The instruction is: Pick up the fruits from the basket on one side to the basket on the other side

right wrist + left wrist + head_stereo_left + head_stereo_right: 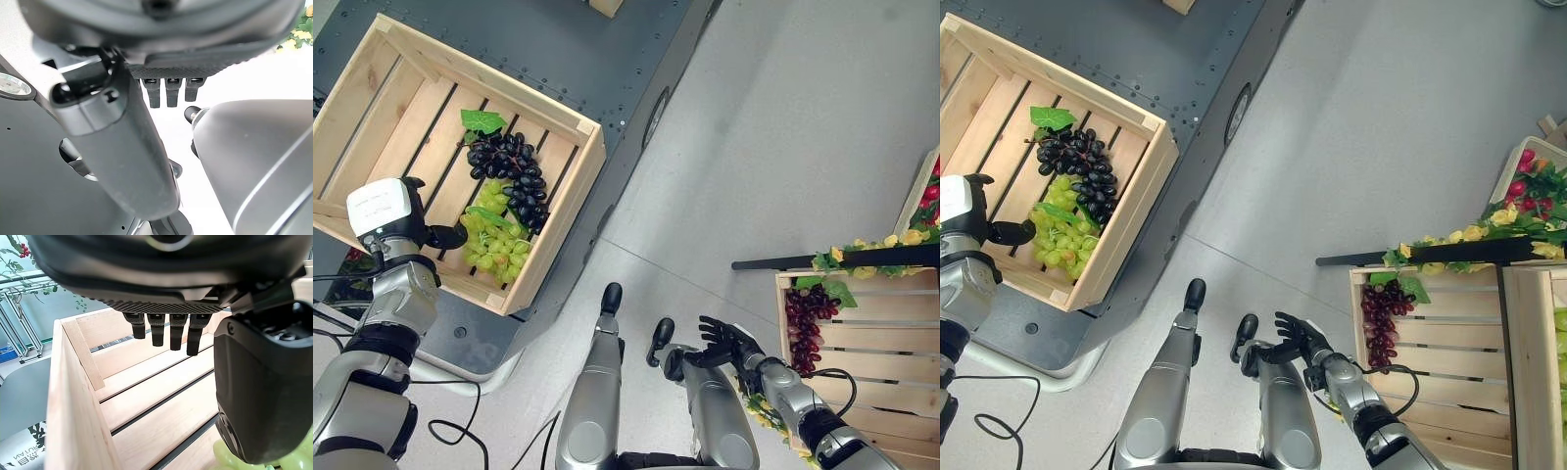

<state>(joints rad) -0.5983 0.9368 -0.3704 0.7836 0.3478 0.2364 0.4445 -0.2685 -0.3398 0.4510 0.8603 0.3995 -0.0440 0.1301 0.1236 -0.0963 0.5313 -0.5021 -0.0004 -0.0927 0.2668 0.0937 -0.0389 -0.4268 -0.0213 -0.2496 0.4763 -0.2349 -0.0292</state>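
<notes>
Fingers straight on both hands; L wrist cam shows green grapes (288,460) under thumb.

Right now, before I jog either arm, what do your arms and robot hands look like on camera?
Both arms are silver-grey metal segments with black joint bands. The left robot hand is dark, with a white rectangular cover on top. The right robot hand is all dark, its fingers slim and black. In the left wrist view, the fingers are short black bars below a textured dark palm.
</notes>
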